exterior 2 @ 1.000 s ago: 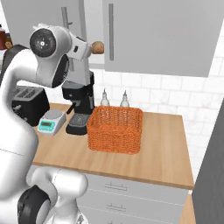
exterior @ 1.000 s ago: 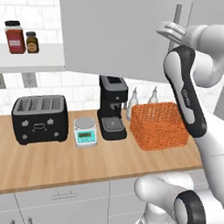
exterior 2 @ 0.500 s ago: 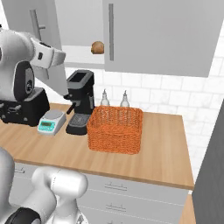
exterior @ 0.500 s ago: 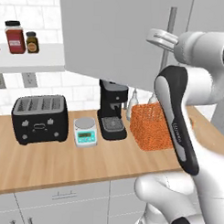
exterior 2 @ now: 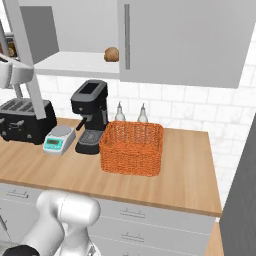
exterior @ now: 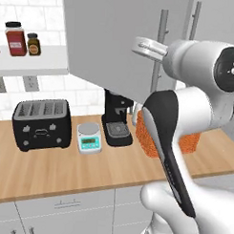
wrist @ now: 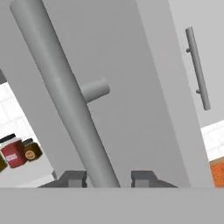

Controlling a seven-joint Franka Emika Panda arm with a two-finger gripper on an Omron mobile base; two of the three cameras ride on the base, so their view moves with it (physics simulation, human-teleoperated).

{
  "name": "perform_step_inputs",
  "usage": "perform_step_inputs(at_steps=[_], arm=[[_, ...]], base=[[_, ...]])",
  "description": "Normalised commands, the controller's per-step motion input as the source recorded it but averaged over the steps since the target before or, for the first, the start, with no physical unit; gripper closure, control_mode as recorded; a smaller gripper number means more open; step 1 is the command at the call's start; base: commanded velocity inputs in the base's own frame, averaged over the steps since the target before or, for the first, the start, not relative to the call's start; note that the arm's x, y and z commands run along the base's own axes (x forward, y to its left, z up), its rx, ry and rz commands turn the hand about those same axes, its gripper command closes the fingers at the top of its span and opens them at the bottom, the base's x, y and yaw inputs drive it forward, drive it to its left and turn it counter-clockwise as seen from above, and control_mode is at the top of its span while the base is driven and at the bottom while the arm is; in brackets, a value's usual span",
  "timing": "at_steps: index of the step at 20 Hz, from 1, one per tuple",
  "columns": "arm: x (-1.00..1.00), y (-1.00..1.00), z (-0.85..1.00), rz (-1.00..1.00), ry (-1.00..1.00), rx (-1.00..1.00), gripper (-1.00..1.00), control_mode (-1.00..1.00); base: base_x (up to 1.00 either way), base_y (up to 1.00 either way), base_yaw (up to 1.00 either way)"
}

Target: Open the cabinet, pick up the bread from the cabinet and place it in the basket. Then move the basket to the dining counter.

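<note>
Grey cabinet (exterior 2: 170, 40) door is swung open, gripper (wrist: 107, 178) straddling its handle (wrist: 65, 92), grip unclear; next, let go and reach the bread (exterior 2: 111, 54) at twelve o'clock above the basket (exterior 2: 131, 148).

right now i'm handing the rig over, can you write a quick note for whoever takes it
Gripper: fingers either side of the open door's bar handle; can't tell if it is clamped or letting go.
Cabinet: left door swung open, white shelf exposed; right door shut.
Bread: on the shelf, next to the closed door's edge.
Basket: on the wooden counter right of the coffee machine, with no bread in it.
Done: cabinet opened.
Left: let go of the handle, pick the bread, put it in the basket, carry the basket to the dining counter.
</note>
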Motion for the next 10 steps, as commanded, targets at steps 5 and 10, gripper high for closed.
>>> perform_step_inputs(at_steps=[5, 10], arm=[[-0.58, -0.19, -0.09, 0.01, 0.09, 0.05, -1.0, -1.0], [-0.21, -0.55, -0.02, 0.08, 0.1, 0.25, -1.0, -1.0]], base=[[0.0, 0.0, 0.0], [0.0, 0.0, 0.0]])
